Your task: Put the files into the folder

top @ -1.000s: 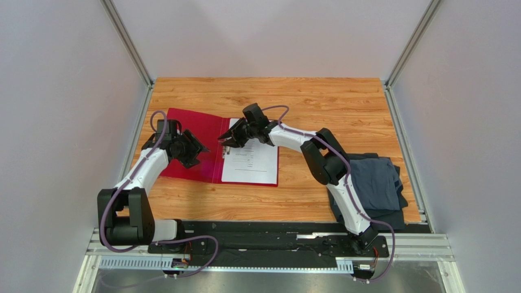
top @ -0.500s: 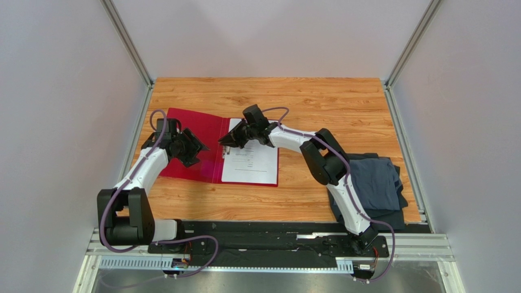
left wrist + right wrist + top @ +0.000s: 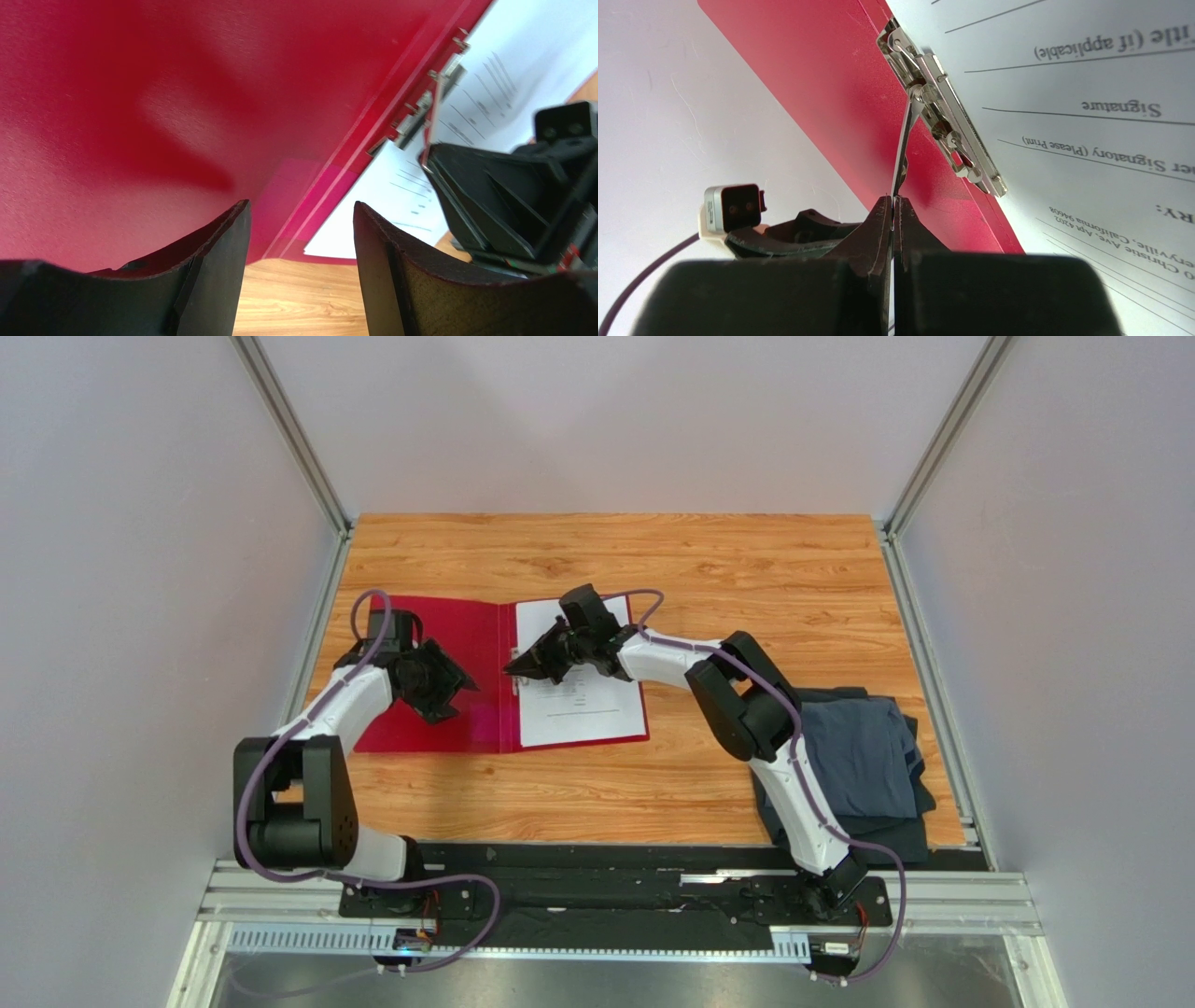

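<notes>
right wrist view: right end effector point(image 3: 893, 204) pinched tight on the metal lever point(image 3: 903, 150) of the clip point(image 3: 948, 133) at the spine of the open red folder point(image 3: 477, 623), toward the left edge of the tabletop point(image 3: 786, 567). files point(image 3: 596, 714) sit on its right half. looks like the clamping step, next is easing the lever down without dragging them. left end effector point(image 3: 298, 234) spread wide over the left cover, contact unclear. grey cloth point(image 3: 863, 749) by the right edge, not in the way.

Left arm point(image 3: 337, 709) folded forward, jaws parted; right arm point(image 3: 662, 655) stretched leftward, jaws pinched tight together.
</notes>
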Robot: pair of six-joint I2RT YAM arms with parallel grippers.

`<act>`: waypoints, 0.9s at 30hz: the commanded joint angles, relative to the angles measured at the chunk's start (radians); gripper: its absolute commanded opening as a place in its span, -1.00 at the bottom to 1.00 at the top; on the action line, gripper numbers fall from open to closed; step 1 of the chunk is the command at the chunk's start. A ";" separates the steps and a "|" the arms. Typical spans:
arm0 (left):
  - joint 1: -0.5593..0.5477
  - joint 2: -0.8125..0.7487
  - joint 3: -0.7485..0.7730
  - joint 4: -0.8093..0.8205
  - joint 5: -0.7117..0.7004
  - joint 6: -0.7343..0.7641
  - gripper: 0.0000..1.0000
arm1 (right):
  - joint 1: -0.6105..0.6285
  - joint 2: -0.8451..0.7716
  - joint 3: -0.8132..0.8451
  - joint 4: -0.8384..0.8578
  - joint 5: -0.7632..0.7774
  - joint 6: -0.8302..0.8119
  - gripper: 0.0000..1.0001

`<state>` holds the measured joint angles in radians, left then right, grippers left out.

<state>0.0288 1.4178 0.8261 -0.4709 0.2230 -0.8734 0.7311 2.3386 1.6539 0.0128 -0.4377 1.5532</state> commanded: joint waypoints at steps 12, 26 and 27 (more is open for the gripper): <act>0.010 0.158 0.062 -0.060 -0.139 -0.009 0.27 | -0.030 -0.027 -0.036 -0.200 0.000 -0.343 -1.00; 0.008 0.188 0.064 -0.069 -0.160 -0.018 0.27 | -0.044 -0.002 0.110 -0.534 0.163 -0.717 -1.00; 0.008 0.188 0.064 -0.068 -0.162 -0.018 0.27 | -0.042 0.001 0.124 -0.551 0.177 -0.732 -1.00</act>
<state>0.0288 1.5902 0.8787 -0.5140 0.1246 -0.8928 0.7063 2.3173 1.7512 -0.3126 -0.4294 1.0058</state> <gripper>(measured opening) 0.633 0.008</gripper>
